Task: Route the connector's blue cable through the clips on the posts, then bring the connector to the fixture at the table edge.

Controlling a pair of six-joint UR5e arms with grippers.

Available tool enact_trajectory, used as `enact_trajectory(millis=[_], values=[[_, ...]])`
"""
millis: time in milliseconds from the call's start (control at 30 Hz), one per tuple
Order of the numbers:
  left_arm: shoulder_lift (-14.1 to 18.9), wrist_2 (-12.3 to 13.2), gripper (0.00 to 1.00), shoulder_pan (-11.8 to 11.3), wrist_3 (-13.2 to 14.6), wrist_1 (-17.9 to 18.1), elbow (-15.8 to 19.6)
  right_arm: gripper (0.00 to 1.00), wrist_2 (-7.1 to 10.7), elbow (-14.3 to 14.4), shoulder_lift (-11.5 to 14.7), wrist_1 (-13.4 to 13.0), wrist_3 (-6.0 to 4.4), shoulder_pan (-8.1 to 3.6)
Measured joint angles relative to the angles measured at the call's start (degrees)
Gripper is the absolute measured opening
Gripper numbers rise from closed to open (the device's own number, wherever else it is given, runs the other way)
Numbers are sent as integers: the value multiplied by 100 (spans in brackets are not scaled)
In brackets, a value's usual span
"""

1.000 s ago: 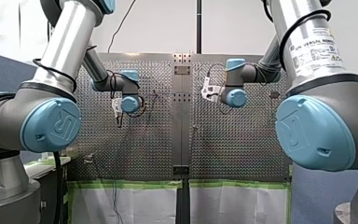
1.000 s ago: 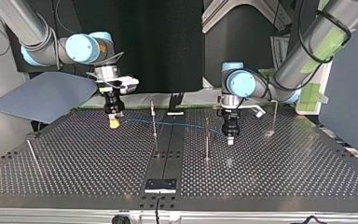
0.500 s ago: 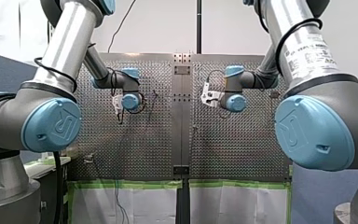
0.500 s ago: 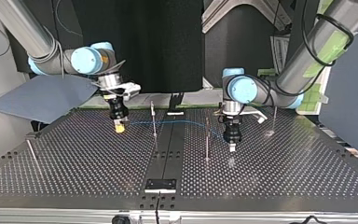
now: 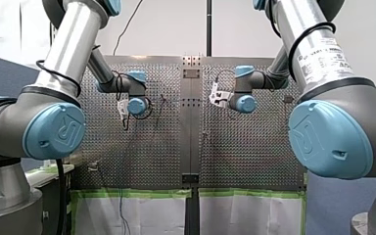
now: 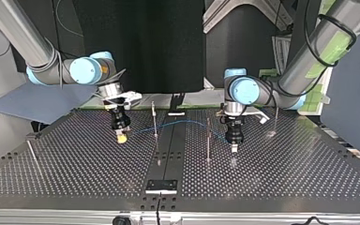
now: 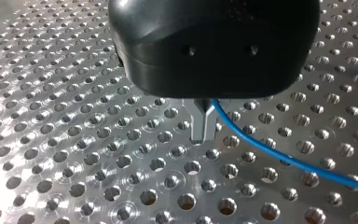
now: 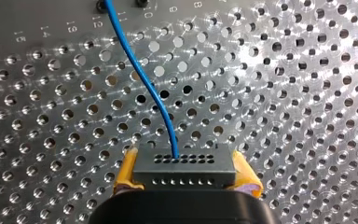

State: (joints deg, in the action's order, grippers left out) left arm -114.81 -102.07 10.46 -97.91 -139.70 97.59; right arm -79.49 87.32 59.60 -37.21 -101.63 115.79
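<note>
Right claw (image 6: 120, 136): yellow pads clamped on connector (image 8: 185, 167), low over table (image 6: 286, 178). Left claw (image 7: 204, 125): metal fingers pinched shut on blue cable (image 7: 279, 156). Cable arcs slack past post (image 6: 154, 119) toward second post (image 6: 208, 140); cannot tell if clipped.

Risks: slack loop snags on post; tension drags cable through left pinch.

Fixture (image 6: 161, 185) at table edge; post stands close to connector's path there.

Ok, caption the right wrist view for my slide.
Yellow-padded right gripper clamps the grey connector; its blue cable curves away over the perforated table.
</note>
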Motion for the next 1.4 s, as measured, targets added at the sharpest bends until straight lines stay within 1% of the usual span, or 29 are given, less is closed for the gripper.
enact_trajectory(millis=[267,633,667,700,733,767,800,833,900,933,967,1033,1100,1133,1200,1233,1267,1300,1400], values=[[0,-1,3,-13,0,-4,3,0,27,-87,-117,80,-7,-23],[0,8,3,-20,0,-6,-1,0,29,-143,-152,120,-12,-54],[0,8,5,-20,0,-6,0,0,29,-151,-156,123,-14,-58],[0,8,10,-21,0,-6,1,0,29,-160,-162,129,-16,-62],[0,8,10,-21,0,-6,2,0,29,-178,-173,140,-17,-65],[0,9,15,-21,0,-6,2,0,29,-193,-185,153,-17,-68],[0,10,27,-21,-1,-6,2,0,29,-212,-203,173,-17,-71],[0,10,27,-21,-3,-6,1,0,29,-227,-219,187,-16,-73],[0,14,46,-20,-6,-6,2,0,29,-255,-248,213,-11,-75],[0,21,46,-20,-7,-6,2,0,29,-263,-257,223,-8,-73],[0,37,53,-20,-7,-6,2,0,29,-269,-263,230,-5,-71],[3,69,53,-21,1,-15,3,0,29,-276,-271,245,0,-66],[4,57,59,-22,25,-37,3,0,29,-279,-274,260,5,-62],[5,46,59,-21,43,-45,3,0,29,-279,-274,266,6,-60],[5,35,75,-22,95,-71,3,0,29,-279,-275,275,11,-56],[6,40,75,-22,111,-79,3,0,30,-280,-275,278,13,-55],[7,55,86,-23,117,-87,3,0,32,-280,-275,280,15,-53],[8,89,100,-28,112,-98,3,0,34,-281,-275,283,16,-50],[12,201,100,-54,40,-152,3,0,36,-281,-276,301,24,-42]])
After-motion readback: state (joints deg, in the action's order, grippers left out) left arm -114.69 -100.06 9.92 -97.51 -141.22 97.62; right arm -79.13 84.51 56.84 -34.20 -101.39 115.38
